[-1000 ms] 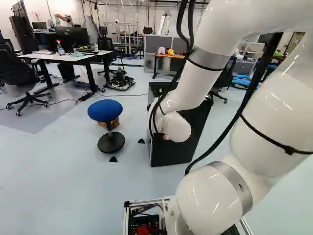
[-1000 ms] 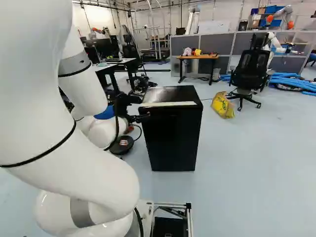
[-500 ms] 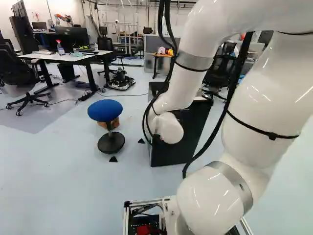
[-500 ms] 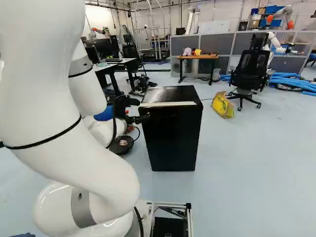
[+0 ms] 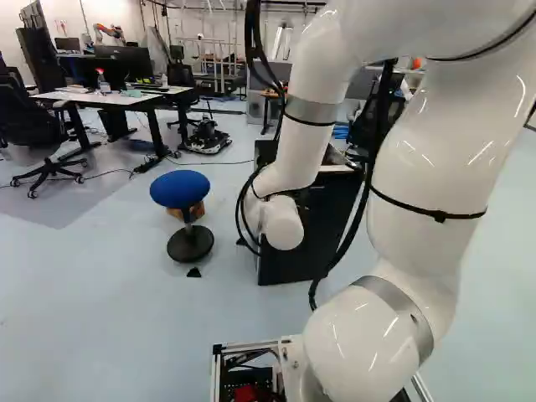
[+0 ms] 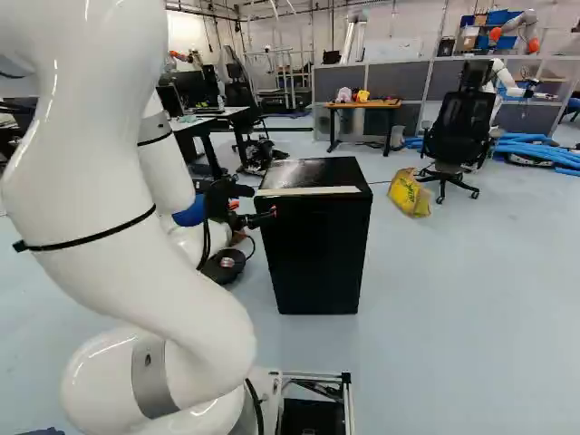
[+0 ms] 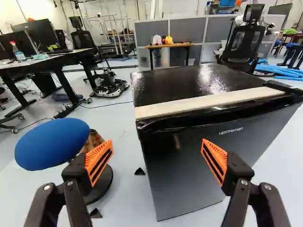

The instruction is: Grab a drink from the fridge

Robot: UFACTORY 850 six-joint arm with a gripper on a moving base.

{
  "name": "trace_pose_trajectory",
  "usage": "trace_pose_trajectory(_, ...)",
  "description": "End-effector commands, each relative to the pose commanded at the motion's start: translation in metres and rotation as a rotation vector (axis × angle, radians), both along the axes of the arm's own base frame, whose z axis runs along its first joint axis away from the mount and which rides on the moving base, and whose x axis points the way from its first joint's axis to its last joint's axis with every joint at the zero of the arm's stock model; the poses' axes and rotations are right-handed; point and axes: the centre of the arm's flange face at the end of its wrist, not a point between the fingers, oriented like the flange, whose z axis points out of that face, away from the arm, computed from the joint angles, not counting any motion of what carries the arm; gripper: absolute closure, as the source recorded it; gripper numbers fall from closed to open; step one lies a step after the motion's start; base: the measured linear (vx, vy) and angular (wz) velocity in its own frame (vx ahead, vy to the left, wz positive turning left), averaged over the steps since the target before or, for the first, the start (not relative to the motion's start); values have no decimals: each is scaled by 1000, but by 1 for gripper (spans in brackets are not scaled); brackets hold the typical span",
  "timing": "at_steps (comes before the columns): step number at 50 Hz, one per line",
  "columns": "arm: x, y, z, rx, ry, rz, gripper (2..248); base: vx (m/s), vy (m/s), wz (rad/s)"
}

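Swung toward nine o'clock in the left base view, the white arm [image 5: 301,151] has shifted against its lowest joint since the earlier frame, its lower link now more upright; the base has kept its place.

The gripper [image 6: 272,213] hangs before the fridge [image 6: 317,245], its two fingers wide apart with nothing clamped between their orange pads [image 7: 99,161].

With twelve o'clock straight ahead of the gripper, the fridge stands close, from twelve round to two. It is a low, boxy one, with its door [image 7: 199,175] closed: the front is smooth dark grey, the top glossy black and speckled with glare. A pale strip [image 7: 203,103] runs along the top's front edge, above a shiny black lip, and light lettering sits on the door.

At ten o'clock is the stool [image 7: 51,143], its round seat bright blue, its foot black and partly hidden by one finger. Farther out, desks [image 7: 45,64] stand at ten to eleven and a low wheeled machine [image 7: 110,87] at eleven. Beyond the fridge come a small table [image 7: 169,46] with toys at twelve, then a black office chair [image 7: 244,45] and blue tubes [image 7: 284,72] toward one.
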Motion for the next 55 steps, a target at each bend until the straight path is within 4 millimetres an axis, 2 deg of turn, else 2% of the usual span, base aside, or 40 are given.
trace_pose_trajectory(55,36,22,-49,-87,-49,-154,3,0,0,0)
